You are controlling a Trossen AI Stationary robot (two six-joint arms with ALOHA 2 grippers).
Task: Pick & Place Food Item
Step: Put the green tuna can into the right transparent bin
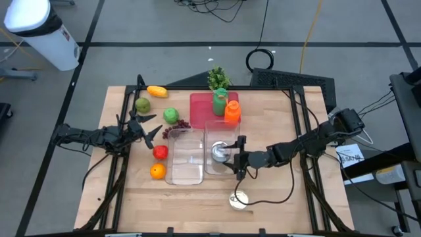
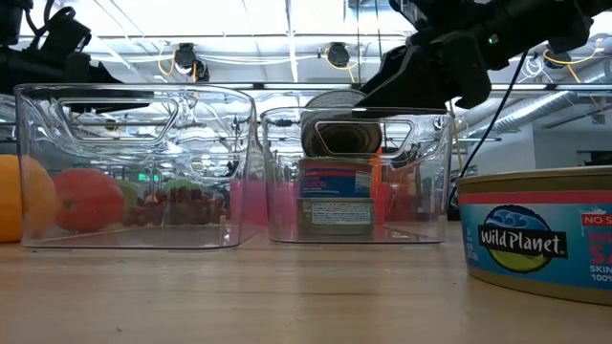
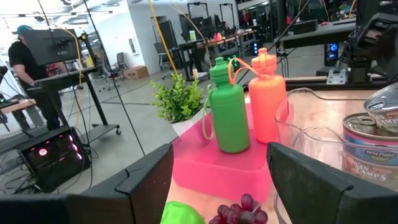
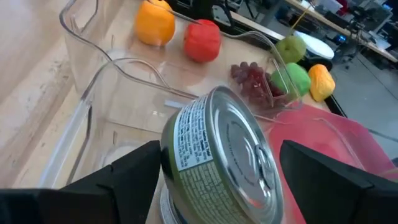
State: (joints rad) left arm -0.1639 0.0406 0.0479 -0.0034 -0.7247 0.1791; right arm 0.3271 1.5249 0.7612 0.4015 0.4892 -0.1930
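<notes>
The right tool (image 1: 238, 157) hung over the right clear bin (image 1: 231, 126), its fingers spread wide on either side of a tilted silver can (image 4: 227, 155); whether they actually gripped it could not be told. That can leaned atop a second can (image 2: 336, 196) standing inside the bin. At the bin's nine o'clock sat an empty clear bin (image 1: 183, 157). The left tool (image 1: 146, 129) waited with fingers spread at the tabletop's (image 1: 276, 197) nine o'clock, near the grapes (image 1: 178, 126). A flat tin (image 1: 239, 199) lay at six o'clock.
</notes>
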